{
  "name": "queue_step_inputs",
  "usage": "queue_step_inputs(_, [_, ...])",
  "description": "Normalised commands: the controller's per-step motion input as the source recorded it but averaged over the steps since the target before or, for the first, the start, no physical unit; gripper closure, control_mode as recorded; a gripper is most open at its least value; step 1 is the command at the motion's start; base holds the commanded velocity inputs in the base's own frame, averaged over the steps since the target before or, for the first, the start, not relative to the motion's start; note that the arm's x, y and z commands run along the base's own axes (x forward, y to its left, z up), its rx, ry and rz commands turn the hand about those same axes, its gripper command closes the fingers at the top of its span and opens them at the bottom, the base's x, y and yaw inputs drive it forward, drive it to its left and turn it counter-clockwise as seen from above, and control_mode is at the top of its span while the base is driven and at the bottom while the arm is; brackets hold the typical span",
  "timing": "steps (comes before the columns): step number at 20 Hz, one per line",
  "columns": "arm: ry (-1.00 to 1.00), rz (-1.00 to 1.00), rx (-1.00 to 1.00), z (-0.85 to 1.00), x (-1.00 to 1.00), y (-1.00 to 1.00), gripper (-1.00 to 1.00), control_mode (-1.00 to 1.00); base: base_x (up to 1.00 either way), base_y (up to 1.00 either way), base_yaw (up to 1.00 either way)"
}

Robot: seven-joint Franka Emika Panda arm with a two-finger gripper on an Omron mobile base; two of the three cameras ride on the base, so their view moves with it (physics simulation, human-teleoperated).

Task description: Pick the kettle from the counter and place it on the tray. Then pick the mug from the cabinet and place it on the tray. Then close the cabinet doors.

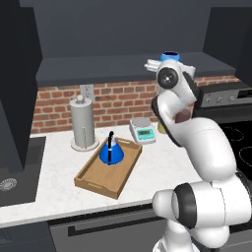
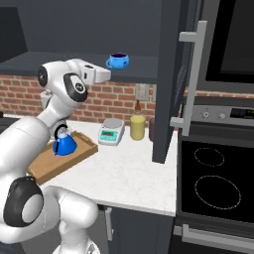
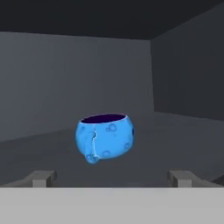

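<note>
Blue mug point(image 3: 105, 137) on cabinet shelf point(image 3: 175, 144) | pincer point(image 3: 112, 178) apart, seemingly short of it | kettle point(image 1: 111, 151) on tray point(image 1: 101, 181)

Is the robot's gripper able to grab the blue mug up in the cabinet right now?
Not yet, it is still short of the mug. The gripper is open and faces the mug on the cabinet shelf, with nothing between them.

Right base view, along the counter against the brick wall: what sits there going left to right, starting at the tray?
tray holding the kettle → scale → yellow bottle → open cabinet door → stove
</note>
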Motion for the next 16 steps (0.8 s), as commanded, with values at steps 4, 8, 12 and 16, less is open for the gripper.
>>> queue_step_inputs(4, [0.0,-0.03,0.0,-0.03,0.17,0.0,-1.0,-1.0,0.0,0.0,0.0])
queue_step_inputs(8, [0.03,-0.03,0.0,0.0,0.24,0.0,-1.0,-1.0,0.0,0.0,0.0])
queue_step_inputs(12, [0.08,-0.03,0.0,0.0,0.29,0.0,-1.0,-1.0,0.0,0.0,0.0])
queue_step_inputs(16, [0.05,-0.03,0.0,0.0,0.36,0.0,-1.0,-1.0,0.0,0.0,0.0])
